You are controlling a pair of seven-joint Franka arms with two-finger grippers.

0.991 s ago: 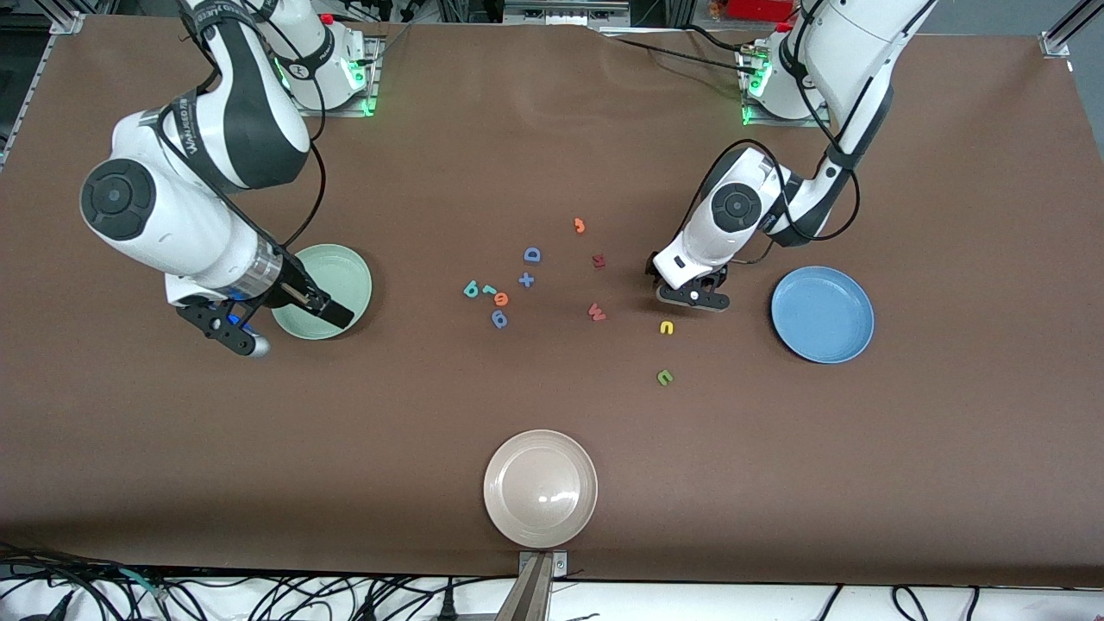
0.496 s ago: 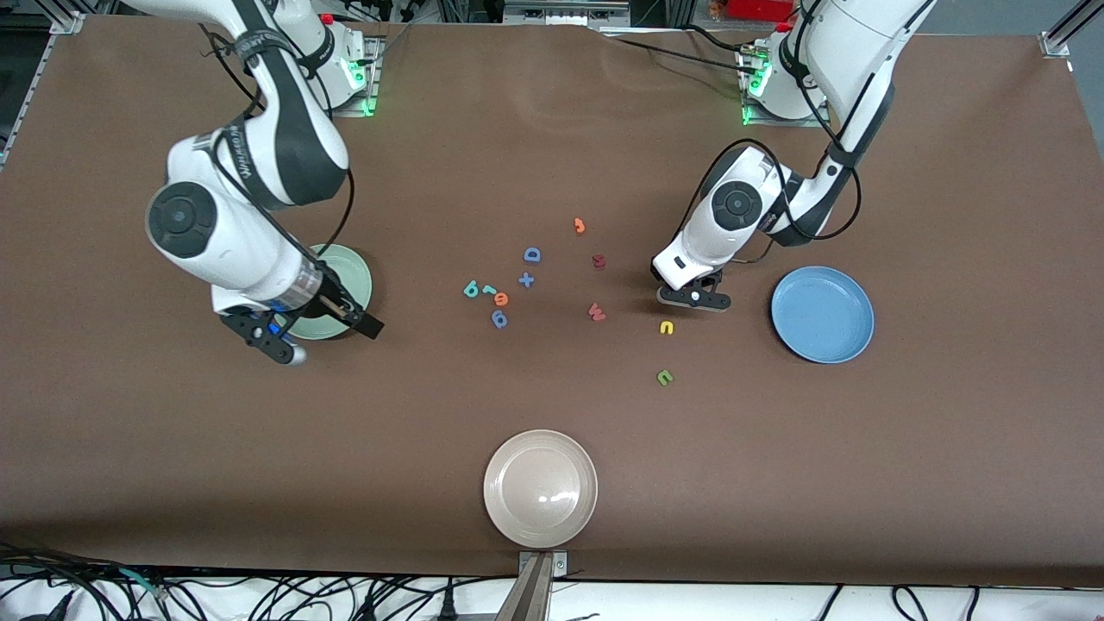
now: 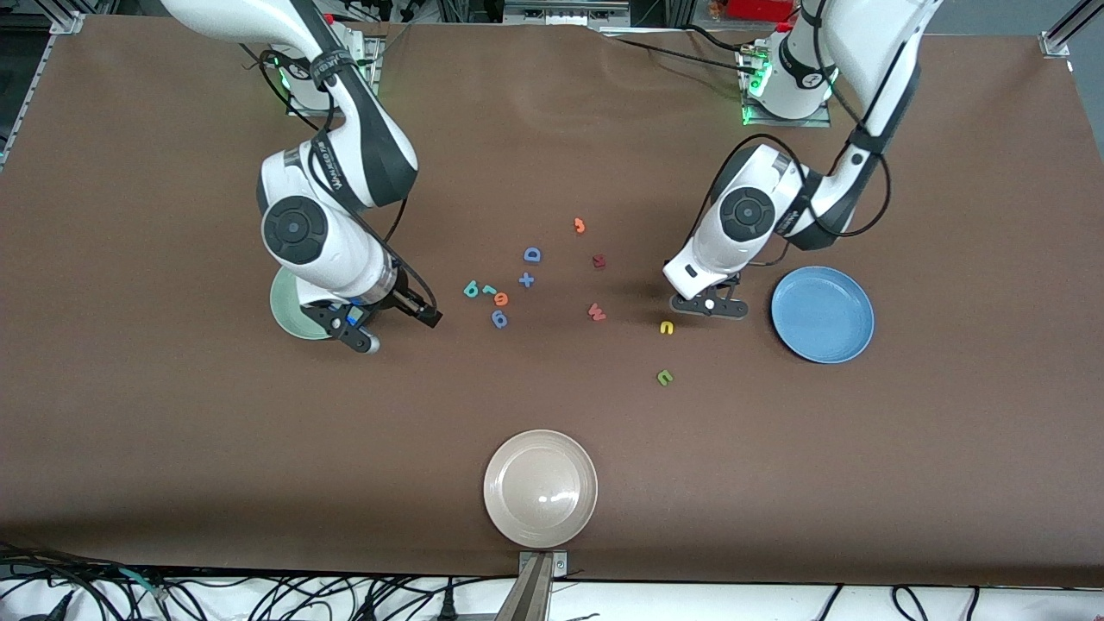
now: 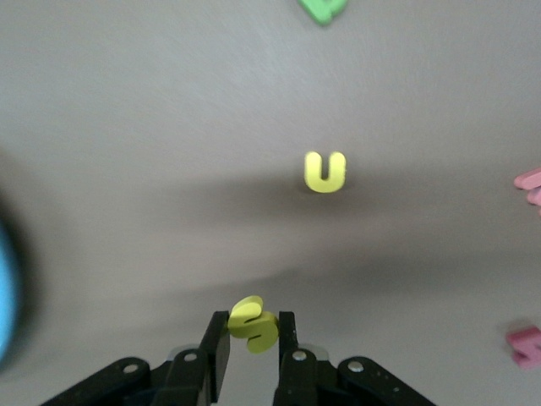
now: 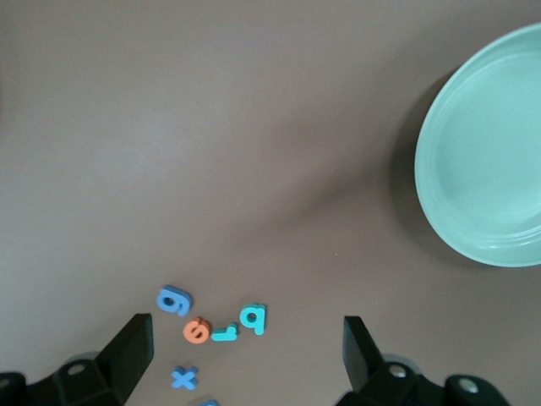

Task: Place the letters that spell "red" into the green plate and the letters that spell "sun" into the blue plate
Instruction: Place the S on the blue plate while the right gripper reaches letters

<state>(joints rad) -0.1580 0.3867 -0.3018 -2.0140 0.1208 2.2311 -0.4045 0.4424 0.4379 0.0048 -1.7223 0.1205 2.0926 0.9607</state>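
left hand [image 4: 252, 338] pinching curvy yellow s [image 4: 253, 323], seemingly foam | right hand [image 5: 245, 351] spread wide over table

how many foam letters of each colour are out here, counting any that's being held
teal letters: 2
orange letters: 2
blue letters: 3
red letters: 2
yellow letters: 2, with the yellow s in the left gripper
green letter: 1
total: 12
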